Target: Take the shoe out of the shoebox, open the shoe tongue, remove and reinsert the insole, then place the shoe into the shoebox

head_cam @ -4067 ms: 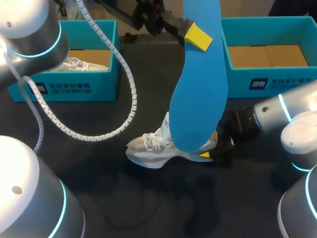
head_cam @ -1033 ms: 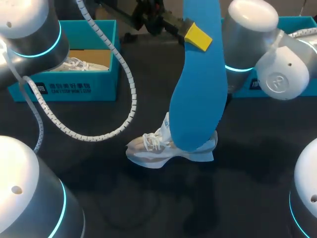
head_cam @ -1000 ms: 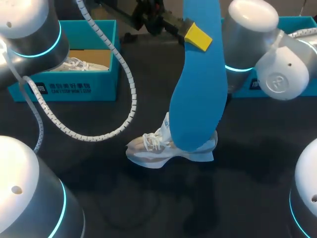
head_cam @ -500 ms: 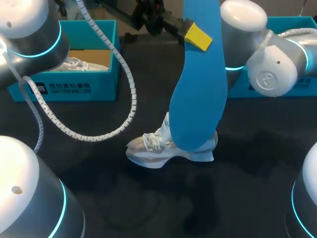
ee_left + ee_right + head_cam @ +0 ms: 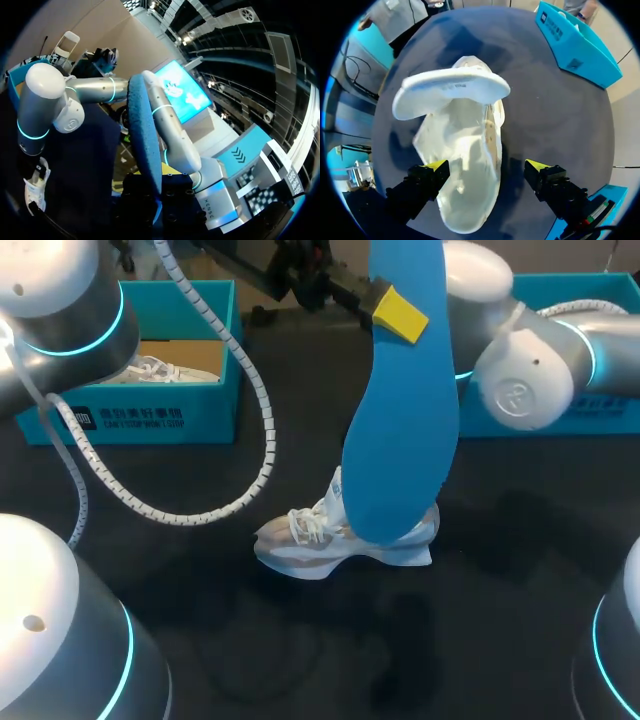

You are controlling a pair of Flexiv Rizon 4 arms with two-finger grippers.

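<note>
Well, with my left pincer [image 5: 154, 196] clamped on the blue insole [image 5: 400, 430], held upright, and my right pincer [image 5: 486, 167] standing with fingers apart, I judge reinsertion needs the right to steady the heel first, then the insole's free end fed toe-first into the opening. The white shoe [image 5: 465, 150] stands on the desk [image 5: 200, 580] straight below the right pincer, between its tips and seemingly untouched.

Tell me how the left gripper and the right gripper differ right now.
The left gripper is shut on the insole; the right gripper is open and holds nothing. The left gripper holds the insole up in the air; the right gripper hangs above the shoe, pointing down into its opening without touching it. Both have yellow tips.
</note>
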